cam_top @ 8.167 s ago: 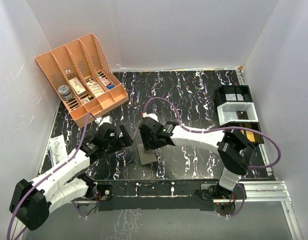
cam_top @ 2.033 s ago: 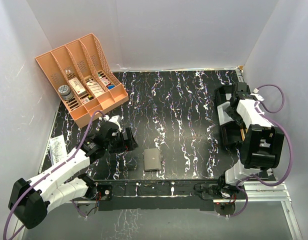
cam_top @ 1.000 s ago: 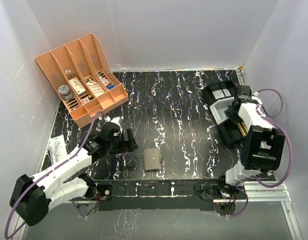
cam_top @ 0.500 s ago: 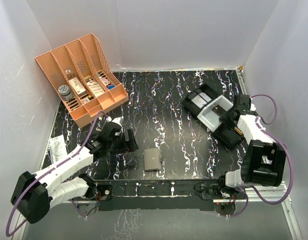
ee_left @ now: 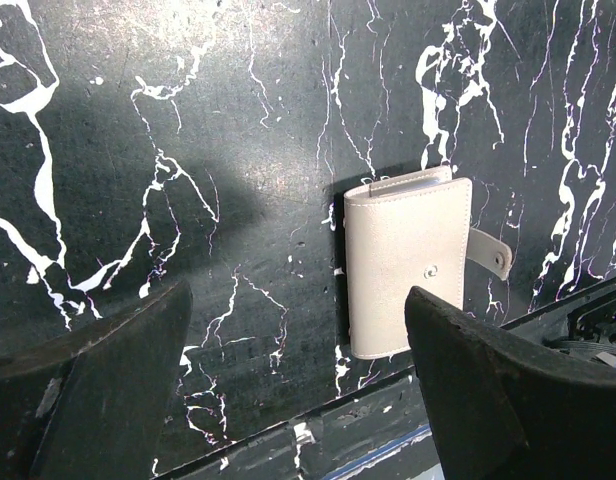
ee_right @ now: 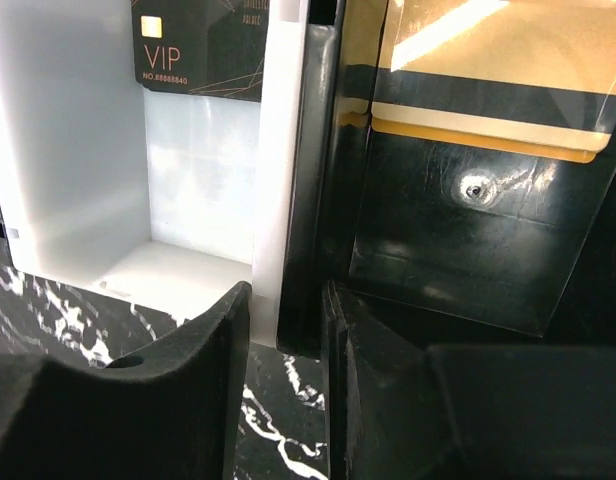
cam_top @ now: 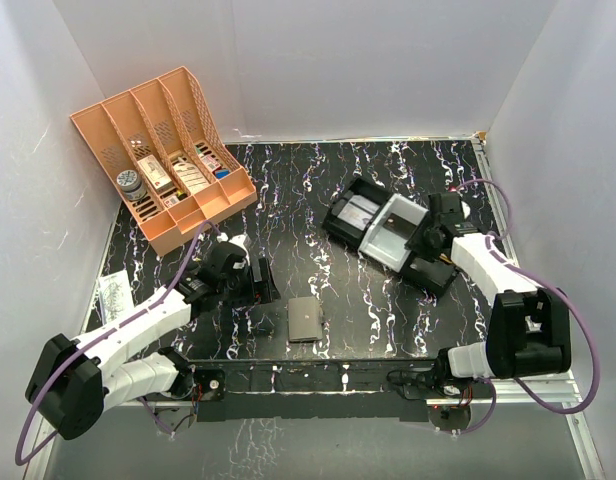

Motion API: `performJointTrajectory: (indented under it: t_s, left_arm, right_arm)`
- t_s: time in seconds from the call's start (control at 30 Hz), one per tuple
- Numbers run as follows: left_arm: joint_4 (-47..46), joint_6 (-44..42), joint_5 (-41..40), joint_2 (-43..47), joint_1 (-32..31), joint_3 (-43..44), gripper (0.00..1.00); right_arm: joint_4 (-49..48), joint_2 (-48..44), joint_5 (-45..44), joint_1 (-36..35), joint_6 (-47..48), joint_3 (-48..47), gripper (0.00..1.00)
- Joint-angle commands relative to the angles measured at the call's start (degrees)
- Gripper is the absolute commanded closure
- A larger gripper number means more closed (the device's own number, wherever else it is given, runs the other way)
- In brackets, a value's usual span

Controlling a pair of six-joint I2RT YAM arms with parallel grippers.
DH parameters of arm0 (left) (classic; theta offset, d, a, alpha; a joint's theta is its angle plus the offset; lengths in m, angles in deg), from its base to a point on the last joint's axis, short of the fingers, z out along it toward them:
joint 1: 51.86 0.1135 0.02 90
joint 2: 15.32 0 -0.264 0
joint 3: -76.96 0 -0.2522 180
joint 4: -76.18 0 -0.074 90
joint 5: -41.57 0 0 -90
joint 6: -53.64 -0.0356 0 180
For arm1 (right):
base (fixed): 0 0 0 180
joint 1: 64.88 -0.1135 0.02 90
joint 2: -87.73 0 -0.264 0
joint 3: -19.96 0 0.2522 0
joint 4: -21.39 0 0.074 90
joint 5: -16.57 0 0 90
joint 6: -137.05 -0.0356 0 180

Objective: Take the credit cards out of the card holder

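Right gripper (ee_right: 288, 335), wrist view: the two fingers (ee_right: 178, 385) stand close together, clamped over the side wall of the white tray (ee_right: 278, 150) and the adjoining wall of the black tray (ee_right: 458, 250). Two of the credit cards (ee_right: 203, 45) show here: a dark one marked VIP in the white tray and a gold-orange one (ee_right: 488, 75) in the black.

Left gripper (ee_left: 296, 300): jaws wide apart and holding nothing. It hovers above the marbled table (ee_left: 138, 120), with the card holder (ee_left: 408, 270) below, nearer its right finger. The card holder lies flat near the table's front edge, folded, with its side tab sticking out loose. Whether any cards are inside cannot be told. Overhead, the trays sit right of centre, well apart from the holder.

Step in hand, as judged: bringing the trays within reach of the holder. Good practice:
- Keep both walls pinched so the trays travel as one.
- Slide them flat on the table rather than lifting, lest the loose cards tip out.
- Stop short of the holder, leaving the left gripper room to descend.
- Have the left fingers straddle the holder's narrow width, clear of the tab.
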Motion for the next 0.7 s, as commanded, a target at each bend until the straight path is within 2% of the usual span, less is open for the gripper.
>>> performJointTrajectory:
  t_s: [0.0,0.67]
  left_arm:
    - [0.40,-0.19,0.90,0.63,-0.21,2.08,0.14]
    - [4.50,2.28,-4.66,5.58,-0.21,1.63,0.14]
  right_arm:
    - [0.24,0.41,0.99,-6.70,0.89,-1.11,0.80]
    - [-2.48,11.21,2.40,-25.50,9.82,-11.95,0.81]
